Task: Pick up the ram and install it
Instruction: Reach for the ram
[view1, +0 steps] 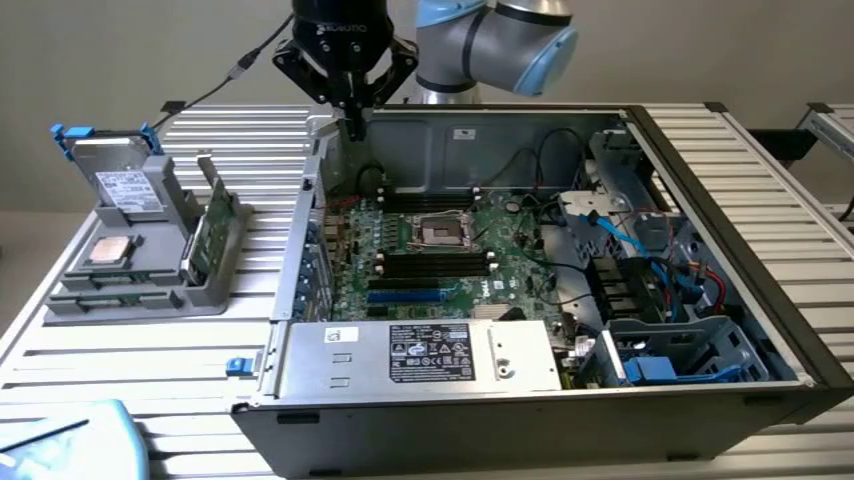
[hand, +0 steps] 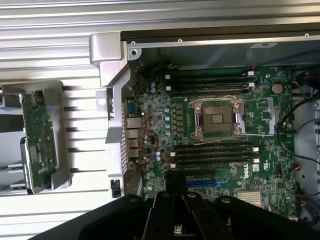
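Note:
The ram (view1: 211, 226) is a thin green stick standing on edge in a grey holder (view1: 150, 262) at the exterior view's left, outside the computer case. The wrist view shows a larger green card in the same holder. My gripper (view1: 354, 122) hangs high over the case's back left corner, well apart from the ram, fingers shut with nothing between them. Its black fingers (hand: 165, 205) reach over the green motherboard (hand: 150, 125). Long black slots (hand: 212, 153) lie on both sides of the processor socket (hand: 217, 118).
The open case (view1: 721, 150) holds the motherboard (view1: 514, 262), a power supply (view1: 427, 352) at the front, and cables and drive bays (view1: 654, 300) at the exterior view's right. The grey holder also carries a hard drive (view1: 127, 188) and a processor (view1: 110, 250).

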